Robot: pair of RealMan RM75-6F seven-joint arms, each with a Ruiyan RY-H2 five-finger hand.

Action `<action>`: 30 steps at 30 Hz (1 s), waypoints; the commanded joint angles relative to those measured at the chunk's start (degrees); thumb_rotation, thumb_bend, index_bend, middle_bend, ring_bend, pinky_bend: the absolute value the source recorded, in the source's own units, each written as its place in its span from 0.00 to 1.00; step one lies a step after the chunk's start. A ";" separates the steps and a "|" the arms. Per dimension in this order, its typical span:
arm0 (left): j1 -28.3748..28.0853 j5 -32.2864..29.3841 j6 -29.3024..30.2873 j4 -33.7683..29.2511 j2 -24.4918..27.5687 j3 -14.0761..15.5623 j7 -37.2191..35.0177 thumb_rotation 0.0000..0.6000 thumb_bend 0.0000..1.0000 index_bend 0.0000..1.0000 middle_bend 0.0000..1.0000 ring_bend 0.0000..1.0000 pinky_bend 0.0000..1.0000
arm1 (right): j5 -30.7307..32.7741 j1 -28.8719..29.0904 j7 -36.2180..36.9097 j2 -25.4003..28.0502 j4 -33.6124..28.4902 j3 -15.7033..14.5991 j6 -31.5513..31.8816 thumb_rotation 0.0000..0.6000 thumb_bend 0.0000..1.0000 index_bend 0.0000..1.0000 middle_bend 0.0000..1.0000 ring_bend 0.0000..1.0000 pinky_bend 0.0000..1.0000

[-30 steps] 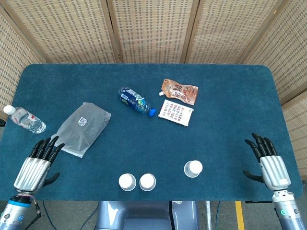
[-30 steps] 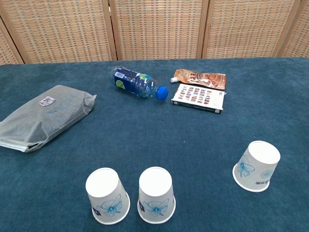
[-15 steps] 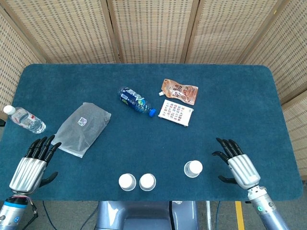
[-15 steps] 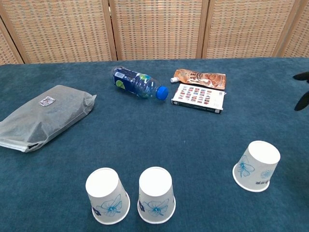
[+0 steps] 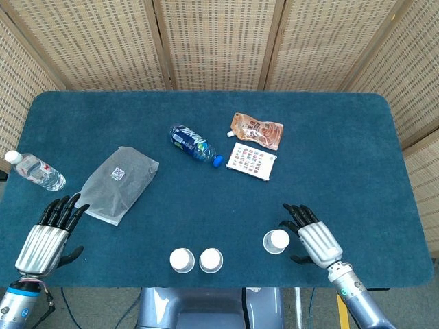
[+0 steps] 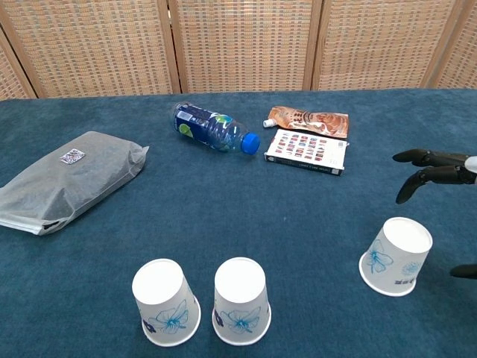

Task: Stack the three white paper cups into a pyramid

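White cup [image 5: 276, 240] just beside right hand [image 5: 314, 241]

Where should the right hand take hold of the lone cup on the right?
Likely around the side wall of the cup, from its right, where the open right hand already is. It stands upside down, base up, so the tapered wall offers the only grip.

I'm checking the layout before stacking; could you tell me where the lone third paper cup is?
The lone cup stands upside down near the table's front edge, right of the cup pair, beside the open right hand.
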 commanded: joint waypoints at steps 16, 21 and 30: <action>1.02 0.17 -1.41 0.04 0.18 -1.79 -0.25 1.00 0.23 0.12 0.00 0.00 0.07 | 4.72 3.55 -1.89 -2.95 0.80 1.45 -4.14 1.00 0.14 0.31 0.00 0.00 0.09; 1.13 0.08 -1.83 0.09 0.24 -2.15 -0.47 1.00 0.23 0.12 0.00 0.00 0.07 | 5.49 3.99 -2.53 -3.72 1.48 1.43 -4.50 1.00 0.14 0.37 0.00 0.00 0.09; 1.31 0.28 -2.43 0.06 0.28 -2.51 -0.62 1.00 0.23 0.12 0.00 0.00 0.07 | 6.55 4.54 -2.74 -4.26 2.52 1.69 -4.58 1.00 0.14 0.50 0.01 0.00 0.10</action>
